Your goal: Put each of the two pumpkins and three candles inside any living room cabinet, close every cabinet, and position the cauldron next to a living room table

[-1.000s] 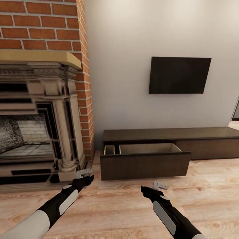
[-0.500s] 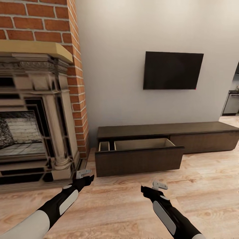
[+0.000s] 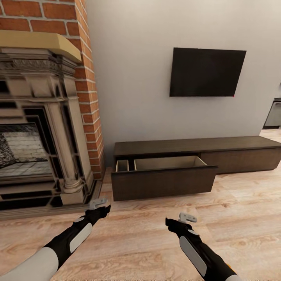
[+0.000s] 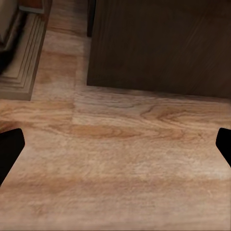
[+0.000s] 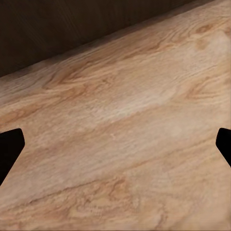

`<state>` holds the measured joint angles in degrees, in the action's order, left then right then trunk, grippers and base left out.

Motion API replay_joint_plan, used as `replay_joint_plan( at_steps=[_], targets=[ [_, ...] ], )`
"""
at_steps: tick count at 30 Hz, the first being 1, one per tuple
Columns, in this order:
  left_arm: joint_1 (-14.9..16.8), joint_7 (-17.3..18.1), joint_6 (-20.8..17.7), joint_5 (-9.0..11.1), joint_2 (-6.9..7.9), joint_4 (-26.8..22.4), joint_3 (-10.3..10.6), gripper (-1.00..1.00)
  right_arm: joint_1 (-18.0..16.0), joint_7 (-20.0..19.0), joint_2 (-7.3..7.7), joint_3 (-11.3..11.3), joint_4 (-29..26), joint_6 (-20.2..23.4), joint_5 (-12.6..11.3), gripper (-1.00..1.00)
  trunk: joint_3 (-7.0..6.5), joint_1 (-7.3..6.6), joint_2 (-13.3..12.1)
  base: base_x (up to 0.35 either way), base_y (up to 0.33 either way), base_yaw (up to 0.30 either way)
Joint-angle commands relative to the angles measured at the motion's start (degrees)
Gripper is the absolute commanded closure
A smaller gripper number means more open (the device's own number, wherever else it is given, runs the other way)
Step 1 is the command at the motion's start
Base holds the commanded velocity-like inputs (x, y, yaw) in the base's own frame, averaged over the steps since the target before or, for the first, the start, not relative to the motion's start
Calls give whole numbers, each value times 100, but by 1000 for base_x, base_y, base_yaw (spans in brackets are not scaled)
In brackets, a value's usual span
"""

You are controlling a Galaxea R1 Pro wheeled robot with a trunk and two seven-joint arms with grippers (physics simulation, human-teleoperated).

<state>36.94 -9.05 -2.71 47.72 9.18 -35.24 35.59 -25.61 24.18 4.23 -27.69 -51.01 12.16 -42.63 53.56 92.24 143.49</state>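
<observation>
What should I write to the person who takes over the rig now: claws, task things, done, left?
Left claw and right claw: open, holding nothing, low over the pale wood floor.
Long low dark-brown wooden cabinet against the wall: its left drawer is pulled out, and the part inside that can be seen looks empty.
Pumpkins, candles, cauldron: not stored as far as can be seen.
Left: fetch them, store, close the drawer, place the cauldron.

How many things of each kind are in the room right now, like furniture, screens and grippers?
Cabinet: 1, with one drawer pulled open
Fireplace: 1
Wall television: 1
Grippers: 2, left gripper and right gripper, both empty
Total: 5
</observation>
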Motion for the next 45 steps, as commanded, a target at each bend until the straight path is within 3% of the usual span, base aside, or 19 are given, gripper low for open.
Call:
replay_joint_plan(
  at_steps=[1, 13, 17, 22, 24, 29, 40, 45],
  targets=[
    [6, -54, 6, 46, 11, -19, 44, -100, -6, 52, 6, -29, -24, 16, -26, -100, 29, 1, 5, 0, 0, 0],
    [6, -71, 133, 71, 13, -28, 37, -100, -6, 62, 18, 16, -449, 15, 5, -100, 295, 32, 21, 0, 0, 0],
    [6, -80, 215, 74, 9, -19, 34, -100, -10, 61, 49, 9, -836, 15, 48, -100, 384, 42, 26, 0, 0, 0],
    [7, -111, 558, 50, 5, -13, 48, -100, -8, 91, 12, -6, -1069, -142, 491, -100, 494, 55, 33, 0, 0, 0],
    [11, -117, 729, -29, 5, -11, 47, -100, -7, 130, -33, -19, -1099, -335, 784, -100, 539, 60, 36, 0, 0, 0],
    [13, -122, 877, -195, 2, -20, 38, -100, -6, 484, -240, -28, -1119, -503, 1246, -100, 650, 73, 42, 0, 0, 0],
    [20, -117, 918, -250, -58, -109, 38, -100, -6, 598, -300, -20, -1156, -589, 1417, -100, 893, 102, 57, 0, 0, 0],
    [22, -120, 923, -253, -96, -128, 49, -100, -7, 405, -274, -25, -1288, -602, 1443, -100, 1004, 114, 64, 0, 0, 0]
  ],
)
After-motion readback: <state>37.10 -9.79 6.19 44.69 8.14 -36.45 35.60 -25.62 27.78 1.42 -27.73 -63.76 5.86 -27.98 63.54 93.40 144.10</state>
